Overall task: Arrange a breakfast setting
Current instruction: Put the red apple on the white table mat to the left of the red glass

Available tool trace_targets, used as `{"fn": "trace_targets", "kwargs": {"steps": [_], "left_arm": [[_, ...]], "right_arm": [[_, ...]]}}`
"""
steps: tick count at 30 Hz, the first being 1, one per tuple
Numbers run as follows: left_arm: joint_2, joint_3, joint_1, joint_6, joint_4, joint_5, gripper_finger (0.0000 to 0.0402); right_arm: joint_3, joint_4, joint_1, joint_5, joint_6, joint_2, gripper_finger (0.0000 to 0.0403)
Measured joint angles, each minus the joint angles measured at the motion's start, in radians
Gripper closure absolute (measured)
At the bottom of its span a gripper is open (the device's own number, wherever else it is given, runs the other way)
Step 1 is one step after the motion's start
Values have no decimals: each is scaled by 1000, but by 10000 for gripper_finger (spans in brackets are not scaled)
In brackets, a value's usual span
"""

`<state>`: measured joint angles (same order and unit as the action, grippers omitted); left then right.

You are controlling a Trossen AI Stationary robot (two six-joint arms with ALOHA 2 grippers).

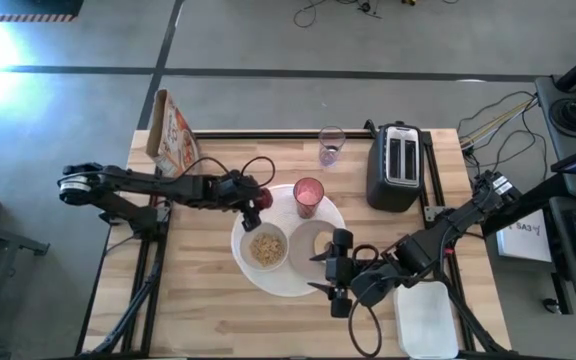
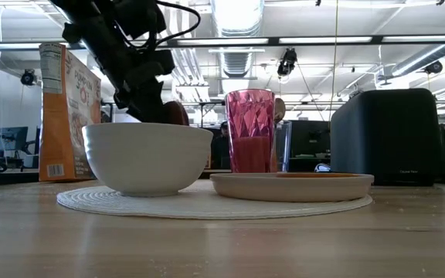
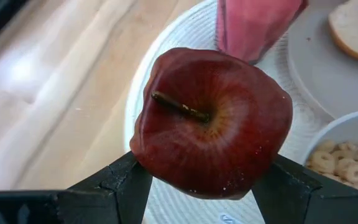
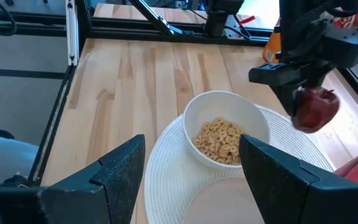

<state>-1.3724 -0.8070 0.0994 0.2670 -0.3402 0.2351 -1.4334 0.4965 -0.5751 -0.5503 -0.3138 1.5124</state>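
Observation:
My left gripper [image 1: 253,205] is shut on a red apple [image 3: 213,121] just above the left rim of the large round white plate [image 1: 283,285]. On that plate stand a small white bowl [image 1: 266,246] of cereal, a pink tumbler [image 1: 308,195], and a small grey plate [image 1: 308,243] carrying a bagel half [image 3: 356,31]. My right gripper [image 1: 318,273] is open and empty over the large plate's near right part, pointing toward the bowl [image 4: 225,134]. The orange-handled spoon is not in view. My left gripper pinches the apple by two opposite sides [image 3: 143,163] between its two fingers, the stem [image 3: 179,107] facing the wrist camera. The fingers come from above, slanting from the table's left. The apple [image 4: 316,109] hangs below them, clear of the plate.
A cereal box [image 1: 173,135] stands at the far left. A clear glass [image 1: 331,145] and a black toaster [image 1: 398,165] stand at the far side. A white tray [image 1: 426,318] lies at the near right. Bare wood [image 1: 198,300] shows at the near left.

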Motion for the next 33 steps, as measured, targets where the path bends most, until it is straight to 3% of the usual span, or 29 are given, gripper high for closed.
{"fn": "trace_targets", "kwargs": {"steps": [33], "left_arm": [[-1, 83, 0, 54, 25, -69, 177]], "right_arm": [[0, 0, 0, 0, 0, 0, 156]]}}
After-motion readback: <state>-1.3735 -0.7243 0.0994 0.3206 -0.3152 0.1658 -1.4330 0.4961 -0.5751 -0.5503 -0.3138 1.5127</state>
